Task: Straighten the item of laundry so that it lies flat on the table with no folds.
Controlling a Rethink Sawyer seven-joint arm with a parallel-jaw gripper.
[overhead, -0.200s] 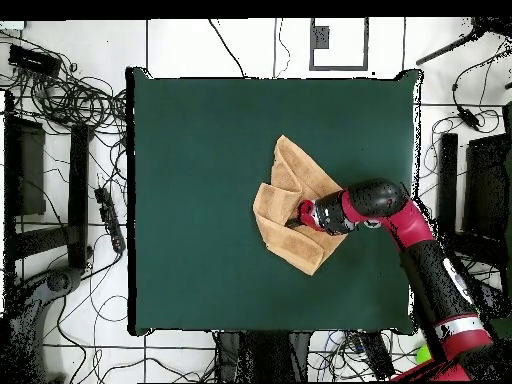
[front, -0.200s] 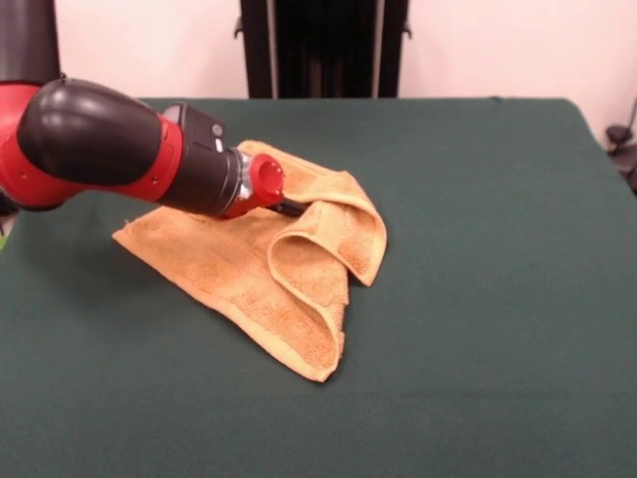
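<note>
We see the orange-tan towel [front, -0.200s: 261, 264] crumpled just left of centre on the green bench [front, -0.200s: 498, 299], one end curled up into a standing loop at its right side. The gripper [front, -0.200s: 297, 208] pokes in from the left under that raised fold; whether its fingers are clenched we cannot tell.

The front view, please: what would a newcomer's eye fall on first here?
First, the red and black arm, reaching in low from the left edge with its gripper tucked into a raised loop of the orange-tan towel. The towel lies folded near the middle of the dark green table.
</note>
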